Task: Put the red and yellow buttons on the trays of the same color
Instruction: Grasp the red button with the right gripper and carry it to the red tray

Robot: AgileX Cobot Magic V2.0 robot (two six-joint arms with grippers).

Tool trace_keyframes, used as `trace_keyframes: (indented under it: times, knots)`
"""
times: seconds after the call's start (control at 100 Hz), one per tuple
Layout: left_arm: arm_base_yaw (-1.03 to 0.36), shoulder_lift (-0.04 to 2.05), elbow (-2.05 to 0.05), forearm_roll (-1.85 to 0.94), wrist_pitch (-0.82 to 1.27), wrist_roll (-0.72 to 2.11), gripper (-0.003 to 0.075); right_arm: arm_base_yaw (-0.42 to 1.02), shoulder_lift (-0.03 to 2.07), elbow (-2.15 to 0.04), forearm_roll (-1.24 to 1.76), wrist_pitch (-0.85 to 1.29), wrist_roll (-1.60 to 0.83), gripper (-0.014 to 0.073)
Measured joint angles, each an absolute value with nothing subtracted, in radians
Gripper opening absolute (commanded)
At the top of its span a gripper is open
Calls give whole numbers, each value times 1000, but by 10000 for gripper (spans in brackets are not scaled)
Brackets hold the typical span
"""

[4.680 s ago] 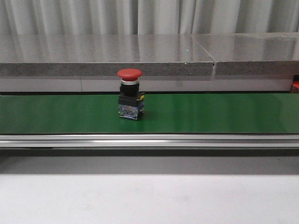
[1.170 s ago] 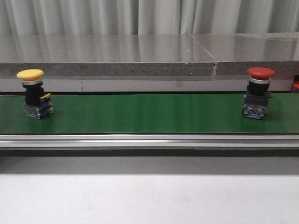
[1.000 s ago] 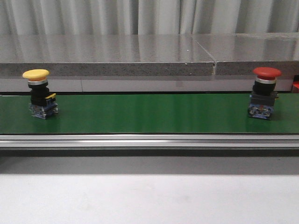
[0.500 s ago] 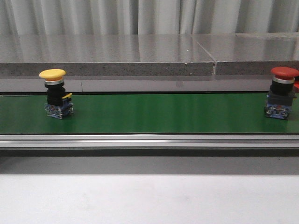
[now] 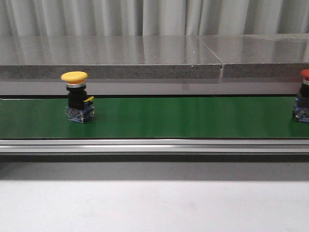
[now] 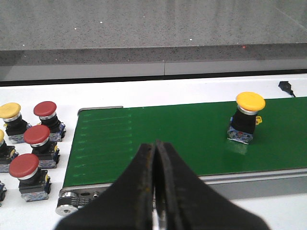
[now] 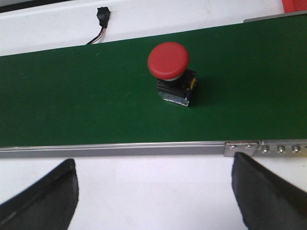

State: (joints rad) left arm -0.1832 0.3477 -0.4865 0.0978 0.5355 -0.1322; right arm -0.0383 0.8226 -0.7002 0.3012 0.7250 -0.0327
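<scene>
A yellow button (image 5: 77, 96) rides upright on the green belt (image 5: 183, 118) at the left; the left wrist view shows the same yellow button (image 6: 247, 117) beyond and to one side of my left gripper (image 6: 155, 148), whose fingers are pressed together with nothing between them. A red button (image 5: 303, 95) stands at the belt's far right edge, partly cut off. In the right wrist view that red button (image 7: 171, 72) sits on the belt ahead of my right gripper (image 7: 153, 179), which is wide open over the white table. Part of a red tray is in view past the belt, at that view's top right corner.
Several spare red buttons (image 6: 37, 142) and yellow buttons (image 6: 11, 116) stand on the white table beside the belt's end. A grey stone ledge (image 5: 145, 60) runs behind the belt. A small black connector (image 7: 101, 13) with wires lies past the belt.
Both buttons have travelled to the right along the belt; the red one has reached the frame's right edge and the yellow one came in from the left.
</scene>
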Motion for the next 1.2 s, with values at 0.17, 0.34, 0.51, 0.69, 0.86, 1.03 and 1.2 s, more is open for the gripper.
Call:
trace_keyframes:
  times: [0.17,0.34,0.51,0.69,0.86,1.03,1.2]
  knots:
    - [-183,348,-487,98,535,-132,-19,-38,991,-791,259,731,-40,645]
    - [-183,348,-487,98,535,-132,-19,-38,1168,-886,195,731,-40,645]
    - [-183,348,-487,98,535,-132,-19,-38,1331,-958,152,696,-40,645]
    - [-183,348,-487,98,535,-132,-19,-38,1457,-1009,127,662,-40,541]
    - [-183,348,-487,98,535,-132,-19,-67,1523,-1041,106,696,-40,182]
    - [-183,348,-487,98,535,-132,-19,-107,1525,-1091,106,756,-42,120]
    - [-183,348,-487,98,535,-132,-19,-173,1530,-1196,106,784,-42,120]
